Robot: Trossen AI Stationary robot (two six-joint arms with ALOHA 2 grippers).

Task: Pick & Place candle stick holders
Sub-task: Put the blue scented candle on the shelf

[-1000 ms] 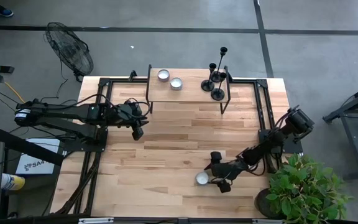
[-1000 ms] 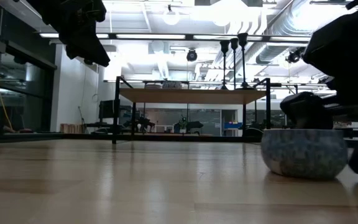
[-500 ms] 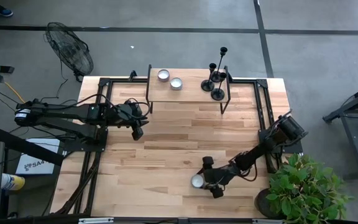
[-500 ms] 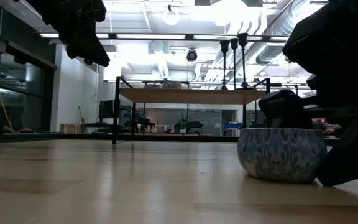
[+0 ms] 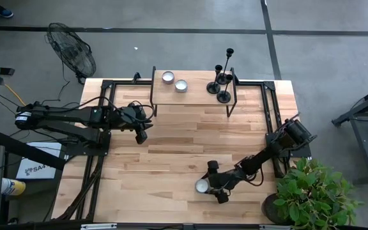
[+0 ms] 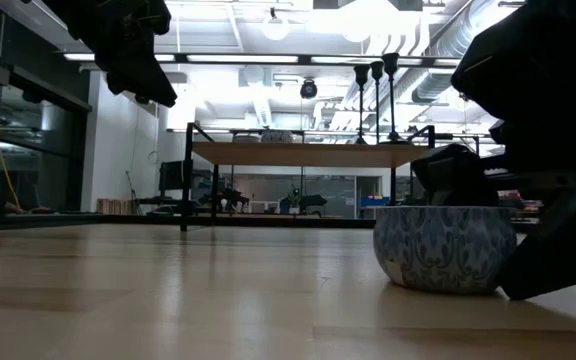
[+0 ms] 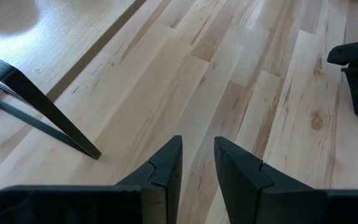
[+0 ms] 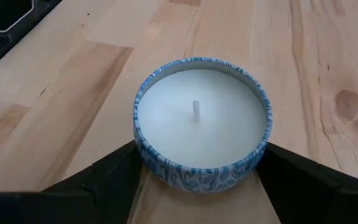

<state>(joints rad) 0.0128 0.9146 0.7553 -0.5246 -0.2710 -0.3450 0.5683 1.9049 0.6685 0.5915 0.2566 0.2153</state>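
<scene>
The three black candle stick holders [image 5: 222,82] stand by their round bases on the raised wooden shelf [image 5: 197,96] at the table's far edge; in the low view they [image 6: 376,100] rise above it. My right gripper [image 5: 213,184] is low at the table's near middle, open around a blue-patterned candle tin [image 8: 201,127] with white wax and a wick. My left gripper [image 5: 141,133] hangs above the table's left part, its fingers [image 7: 166,168] a narrow gap apart with nothing between them. My right gripper has the candle tin's round wall [image 8: 143,158] between its two fingers, one on each opposite side. The fingers slant down at it from the table's right. The tin stands upright with its bottom [image 6: 443,285] on the table.
Two more candle tins [image 5: 168,76] [image 5: 181,85] sit on the shelf's left part. The shelf's black legs [image 5: 230,105] stand on the table. A potted plant [image 5: 312,198] is at the near right corner, a fan [image 5: 72,48] beyond the far left. Bare wood lies mid-table.
My right gripper has gone toward the table's left and a little toward its near edge, sinking slightly. The candle tin has slid along the table with it, staying upright. Most of this happened in the first half second.
</scene>
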